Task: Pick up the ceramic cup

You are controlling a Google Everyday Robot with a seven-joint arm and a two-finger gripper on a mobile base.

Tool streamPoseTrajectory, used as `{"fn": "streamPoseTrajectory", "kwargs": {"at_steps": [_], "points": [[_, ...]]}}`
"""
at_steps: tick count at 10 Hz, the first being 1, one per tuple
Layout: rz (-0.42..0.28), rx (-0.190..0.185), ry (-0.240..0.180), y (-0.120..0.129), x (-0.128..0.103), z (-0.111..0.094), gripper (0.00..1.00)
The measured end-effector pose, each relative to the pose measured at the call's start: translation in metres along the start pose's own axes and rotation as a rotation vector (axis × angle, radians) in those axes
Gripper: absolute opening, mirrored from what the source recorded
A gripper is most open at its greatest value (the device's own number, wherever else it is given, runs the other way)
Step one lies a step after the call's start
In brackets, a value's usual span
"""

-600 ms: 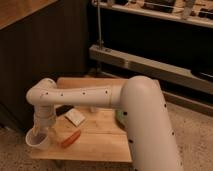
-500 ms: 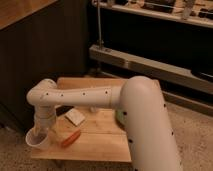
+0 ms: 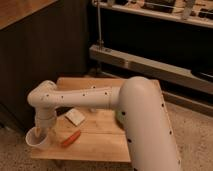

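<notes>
The ceramic cup [image 3: 37,141] is small and white with a tan inside. It sits at the front left corner of the wooden table [image 3: 102,146], leaning slightly. My gripper [image 3: 40,132] hangs straight down from the white wrist, and its tip is at the cup's rim, over the opening. The wrist is above where the gripper meets the cup. An orange sausage-shaped thing [image 3: 70,138] lies just right of the cup. A flat white card [image 3: 76,117] lies behind it.
My thick white arm [image 3: 145,120] crosses the right half of the table. A small green thing [image 3: 118,116] shows by the arm. A dark cabinet [image 3: 40,45] stands at the left. A metal rail [image 3: 150,67] runs behind. Speckled floor [image 3: 192,135] lies to the right.
</notes>
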Motion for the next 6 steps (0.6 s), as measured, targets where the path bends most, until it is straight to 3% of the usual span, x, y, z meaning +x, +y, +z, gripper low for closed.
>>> {"fn": "streamPoseTrajectory", "kwargs": {"at_steps": [3, 6], "points": [[-0.002, -0.002, 0.001, -0.0005, 0.0002, 0.0028, 0.29], [-0.003, -0.004, 0.001, 0.0001, 0.0005, 0.0045, 0.24]]}}
